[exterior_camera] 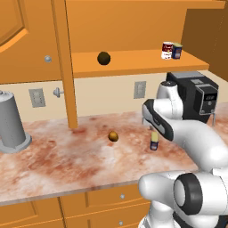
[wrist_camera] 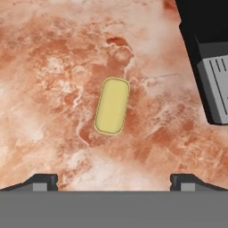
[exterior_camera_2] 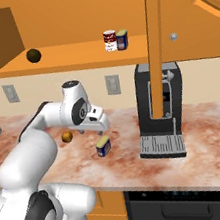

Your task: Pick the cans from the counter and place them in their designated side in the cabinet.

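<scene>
A dark blue can (exterior_camera_2: 103, 146) with a yellowish top stands on the marbled counter (exterior_camera_2: 208, 141). My gripper (exterior_camera_2: 103, 129) hangs just above it, apart from it. In the hand view the can's top (wrist_camera: 112, 106) lies centred ahead of the gripper (wrist_camera: 114, 182), whose fingers stand wide open and hold nothing. The left base view shows that can (exterior_camera: 154, 141) beside my forearm. On the right part of the orange cabinet's shelf (exterior_camera: 133, 63) stand a red-and-white can (exterior_camera: 167, 50) and a second blue can (exterior_camera: 177, 51), side by side; the right base view shows them too (exterior_camera_2: 110, 40) (exterior_camera_2: 122, 40).
A black coffee machine (exterior_camera_2: 160, 108) stands right of the can. A small brown ball (exterior_camera_2: 67, 137) lies on the counter to its left, and a dark ball (exterior_camera_2: 33, 55) sits on the shelf's left. A tall grey cylinder (exterior_camera: 11, 122) stands far left. An open door's edge (exterior_camera: 67, 67) hangs down.
</scene>
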You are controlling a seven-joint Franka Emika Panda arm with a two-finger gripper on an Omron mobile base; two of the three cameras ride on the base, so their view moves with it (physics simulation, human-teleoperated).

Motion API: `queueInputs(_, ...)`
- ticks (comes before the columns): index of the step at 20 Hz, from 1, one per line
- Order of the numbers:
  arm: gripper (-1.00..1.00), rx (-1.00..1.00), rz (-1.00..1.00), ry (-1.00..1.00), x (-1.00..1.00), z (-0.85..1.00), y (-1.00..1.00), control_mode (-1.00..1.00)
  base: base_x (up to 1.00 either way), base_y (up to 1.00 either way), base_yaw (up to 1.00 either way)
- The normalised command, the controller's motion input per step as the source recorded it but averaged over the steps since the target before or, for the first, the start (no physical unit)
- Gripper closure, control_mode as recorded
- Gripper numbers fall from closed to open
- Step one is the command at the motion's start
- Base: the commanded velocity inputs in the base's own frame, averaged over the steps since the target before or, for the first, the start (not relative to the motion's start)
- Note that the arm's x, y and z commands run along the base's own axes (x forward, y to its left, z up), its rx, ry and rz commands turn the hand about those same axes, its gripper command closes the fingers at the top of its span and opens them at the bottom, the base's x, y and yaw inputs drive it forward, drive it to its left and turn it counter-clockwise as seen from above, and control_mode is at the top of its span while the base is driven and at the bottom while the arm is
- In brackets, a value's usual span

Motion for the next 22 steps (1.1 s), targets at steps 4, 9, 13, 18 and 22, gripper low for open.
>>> queueInputs(4, -1.0, 0.01, 0.0, 0.02, 0.16, -0.16, -0.01, -1.0, 0.0, 0.0, 0.0)
queueInputs(9, -1.0, 0.01, 0.0, 0.01, 0.1, -0.2, -0.05, -1.0, 0.0, 0.0, 0.0)
queueInputs(13, -1.0, 0.0, 0.0, 0.01, 0.13, -0.23, -0.04, -1.0, 0.0, 0.0, 0.0)
queueInputs(18, -1.0, 0.0, 0.0, 0.0, 0.17, -0.21, -0.01, -1.0, 0.0, 0.0, 0.0)
queueInputs(22, -1.0, 0.0, 0.0, 0.01, 0.18, -0.16, 0.0, -1.0, 0.0, 0.0, 0.0)
